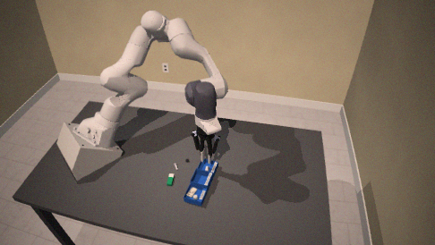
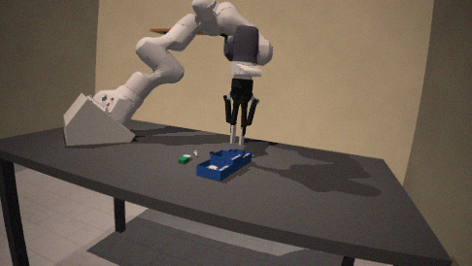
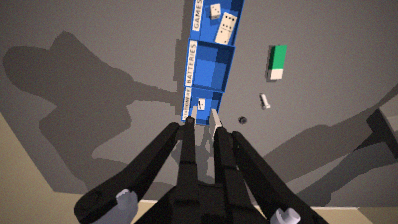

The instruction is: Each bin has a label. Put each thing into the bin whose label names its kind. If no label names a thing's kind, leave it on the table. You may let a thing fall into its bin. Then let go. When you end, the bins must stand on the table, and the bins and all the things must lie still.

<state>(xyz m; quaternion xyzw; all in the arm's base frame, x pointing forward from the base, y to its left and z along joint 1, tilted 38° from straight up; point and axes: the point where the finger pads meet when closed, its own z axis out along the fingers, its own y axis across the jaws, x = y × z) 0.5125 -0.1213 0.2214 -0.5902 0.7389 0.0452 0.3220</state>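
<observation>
Tan walls (image 1: 268,45) (image 2: 340,73) stand behind a dark grey table (image 1: 268,215) (image 2: 291,209) (image 3: 325,30), with a white socket (image 1: 165,68) low on the far one. On the table, 3 blue bins joined in a row stand flat, their white labels along one side. The GAMES bin (image 1: 193,202) (image 2: 209,173) (image 3: 239,20), at the end away from the gripper, holds a domino (image 1: 192,190) (image 3: 226,28) and 1 pale die (image 1: 195,197) (image 3: 215,11), side by side. The BATTERIES bin (image 1: 200,179) (image 3: 212,70) is the middle one, with only its blue floor showing. At the other end, the STATIONERY bin (image 3: 214,100) holds 1 small white piece with dark marks (image 1: 207,168) (image 3: 201,104); its kind is too small to tell. The gripper (image 1: 206,159) (image 2: 237,143) (image 3: 203,113) points down above that end, its 2 pale fingertips a little apart and pinching nothing. Beside the row, on the arm base's side, 3 things lie on the table: a green and white block (image 1: 170,180) (image 2: 185,159) (image 3: 277,62), a small whitish, elongated piece (image 1: 175,166) (image 2: 195,153) (image 3: 265,101), and a tiny dark round piece (image 1: 187,160) (image 3: 242,120), all apart from one another.
</observation>
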